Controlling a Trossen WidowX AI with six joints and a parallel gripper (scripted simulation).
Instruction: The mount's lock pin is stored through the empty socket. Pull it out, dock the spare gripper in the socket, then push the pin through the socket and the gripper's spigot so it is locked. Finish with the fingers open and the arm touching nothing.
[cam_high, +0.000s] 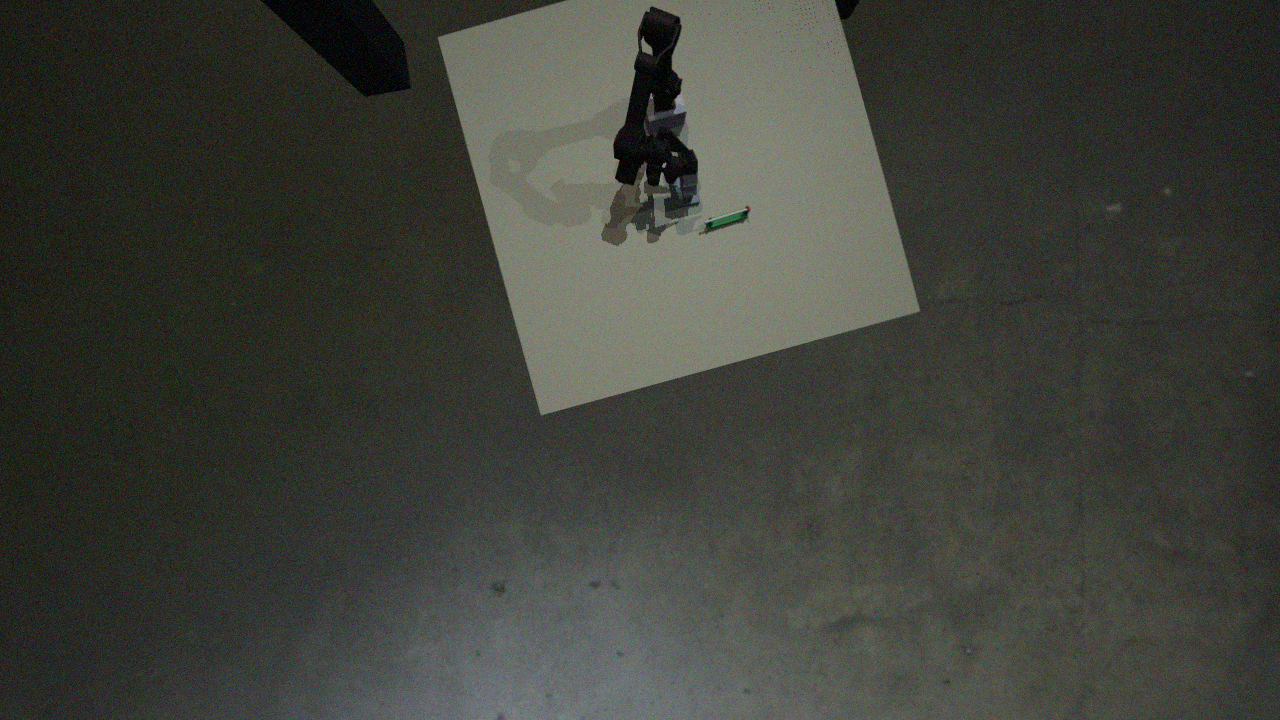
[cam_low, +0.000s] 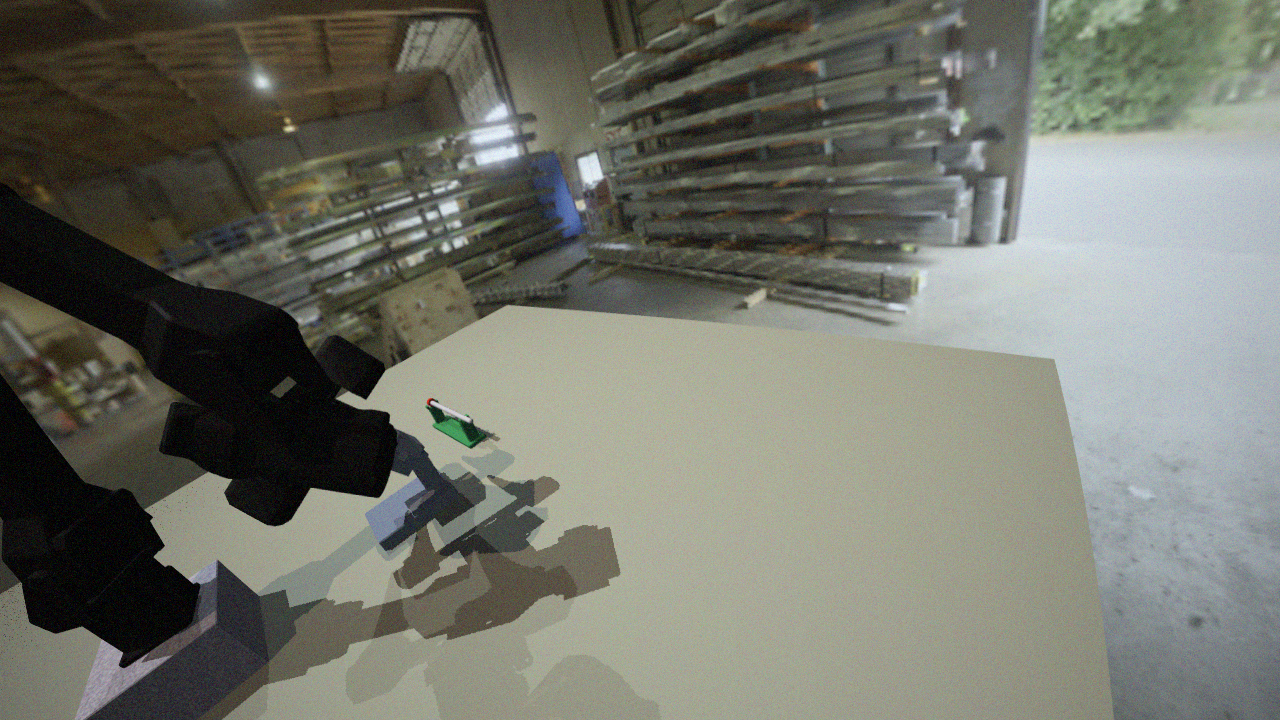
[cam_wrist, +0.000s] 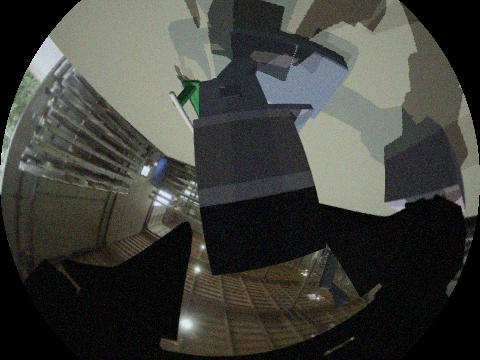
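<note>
The lock pin (cam_high: 721, 216) (cam_low: 452, 412) (cam_wrist: 181, 111), white with a red end, lies across the green stand (cam_low: 458, 434) (cam_wrist: 187, 94). The mount's blue-grey base (cam_low: 392, 514) (cam_wrist: 312, 82) carries a dark socket (cam_low: 411, 454) (cam_wrist: 235, 85). The spare gripper (cam_low: 365, 452) (cam_wrist: 252, 155), a dark block with a black lower part, stands in line with the socket and appears to meet it. How deep its spigot sits is hidden. My gripper (cam_low: 311, 434) (cam_wrist: 252, 219) is open, one finger on each side of the spare gripper, with gaps visible in the wrist view.
A pale square table top (cam_high: 733, 313) (cam_low: 760, 465) bears everything. The arm's grey base block (cam_high: 666, 118) (cam_low: 234, 613) (cam_wrist: 420, 170) stands nearer the camera than the mount. The green stand is just beyond the mount. Shadows of the arm fall over the mount and the table.
</note>
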